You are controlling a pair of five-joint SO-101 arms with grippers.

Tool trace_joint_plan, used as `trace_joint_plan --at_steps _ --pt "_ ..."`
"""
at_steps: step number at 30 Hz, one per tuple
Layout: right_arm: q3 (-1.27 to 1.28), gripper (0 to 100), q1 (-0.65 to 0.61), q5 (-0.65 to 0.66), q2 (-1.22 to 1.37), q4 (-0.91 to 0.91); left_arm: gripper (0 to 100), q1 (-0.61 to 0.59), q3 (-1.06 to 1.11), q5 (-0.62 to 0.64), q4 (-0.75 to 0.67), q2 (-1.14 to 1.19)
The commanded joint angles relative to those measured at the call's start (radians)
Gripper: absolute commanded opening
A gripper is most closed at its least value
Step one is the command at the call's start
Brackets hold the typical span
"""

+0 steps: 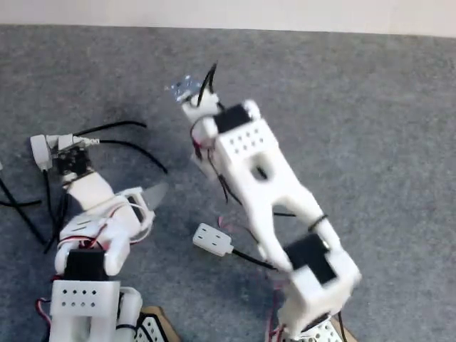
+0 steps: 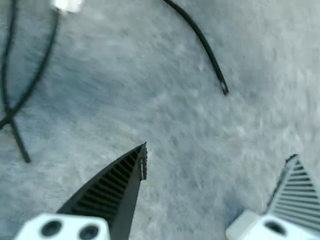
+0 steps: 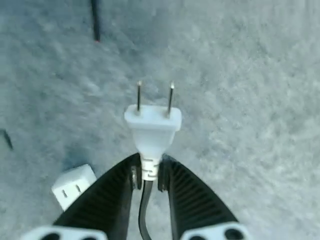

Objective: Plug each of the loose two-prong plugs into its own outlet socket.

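Grey carpet (image 1: pixel 370 107) meets a pale wall (image 1: pixel 285 13) at 12 o'clock. The right gripper (image 3: pixel 149 161) clamps the white plug (image 3: pixel 152 125) by its neck, at 12 o'clock from the outlet socket (image 1: pixel 212 239). The left gripper (image 2: pixel 218 151), jaws apart, hovers over carpet. The socket's cord (image 1: pixel 249 258) passes beneath the right arm (image 1: pixel 263 178); black cables (image 2: pixel 200 37) run off-frame.

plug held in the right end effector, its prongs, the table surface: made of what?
Plug: white moulded plastic, smooth matte, by its even colour and rounded edges. Prongs: bare metal, likely; thin, with bright glints. Table surface: grey felt or short-pile carpet, seemingly; mottled fuzzy texture, no shine.
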Motion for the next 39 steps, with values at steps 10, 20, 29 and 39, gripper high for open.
trace_joint_plan --at_steps 10,20,29,39 --pt "0.858 0.5 -0.182 -0.017 -0.518 -0.489 40 0.030 -0.033 -0.038 -0.008 0.007" --pt "0.733 0.5 -0.216 -0.068 -0.544 -0.321 40 0.120 -0.022 -0.084 0.035 0.007" --pt "0.777 0.5 -0.237 -0.063 -0.789 -0.288 40 0.122 0.002 -0.083 0.014 0.007" --pt "0.780 0.5 -0.234 -0.066 -0.733 -0.286 40 0.189 0.005 -0.086 0.020 0.007"
